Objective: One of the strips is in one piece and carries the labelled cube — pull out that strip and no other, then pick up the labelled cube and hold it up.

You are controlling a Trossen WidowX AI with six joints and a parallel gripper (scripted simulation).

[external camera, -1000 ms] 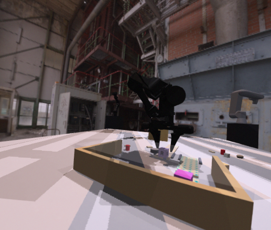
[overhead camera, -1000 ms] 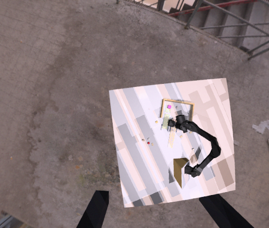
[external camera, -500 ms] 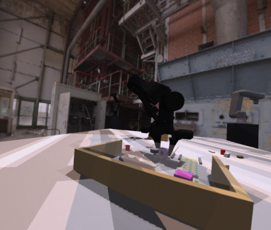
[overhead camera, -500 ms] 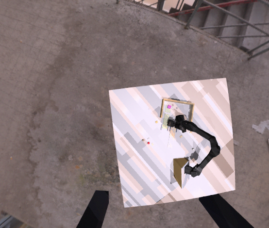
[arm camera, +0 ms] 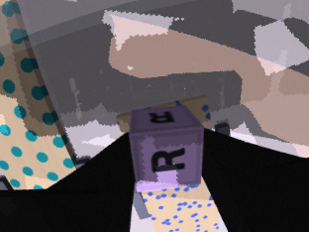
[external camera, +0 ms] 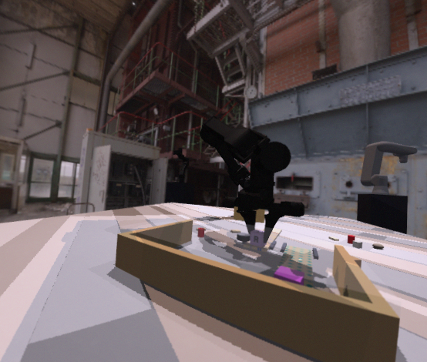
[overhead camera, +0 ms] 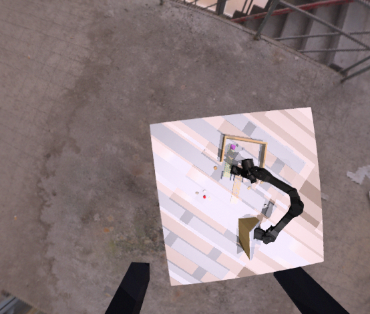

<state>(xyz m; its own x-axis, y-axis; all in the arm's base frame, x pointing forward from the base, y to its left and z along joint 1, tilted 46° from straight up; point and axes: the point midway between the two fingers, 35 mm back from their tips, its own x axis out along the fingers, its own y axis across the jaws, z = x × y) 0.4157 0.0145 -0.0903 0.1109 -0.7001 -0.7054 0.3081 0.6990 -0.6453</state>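
Note:
A purple cube (external camera: 257,238) (arm camera: 166,159) marked with the letter R is between the two black fingers of my gripper (external camera: 259,233) (arm camera: 161,137). The gripper is shut on it. The cube is over the far part of a tan strip with blue dots (arm camera: 183,213) (overhead camera: 236,190); whether it still touches the strip cannot be told. A wider tan strip with teal dots (arm camera: 31,144) (overhead camera: 226,170) (external camera: 298,256) lies alongside, between short dark guides. A plain magenta block (external camera: 290,274) (overhead camera: 232,147) is at its far end.
A three-sided wooden wall (overhead camera: 246,139) (external camera: 244,286) surrounds the strips' far ends. A tall brown panel (overhead camera: 245,233) stands near the arm's base. A red piece (external camera: 200,232) is outside the wall. Another red piece (overhead camera: 204,196) (external camera: 350,239) and small pebble-like bits lie to one side.

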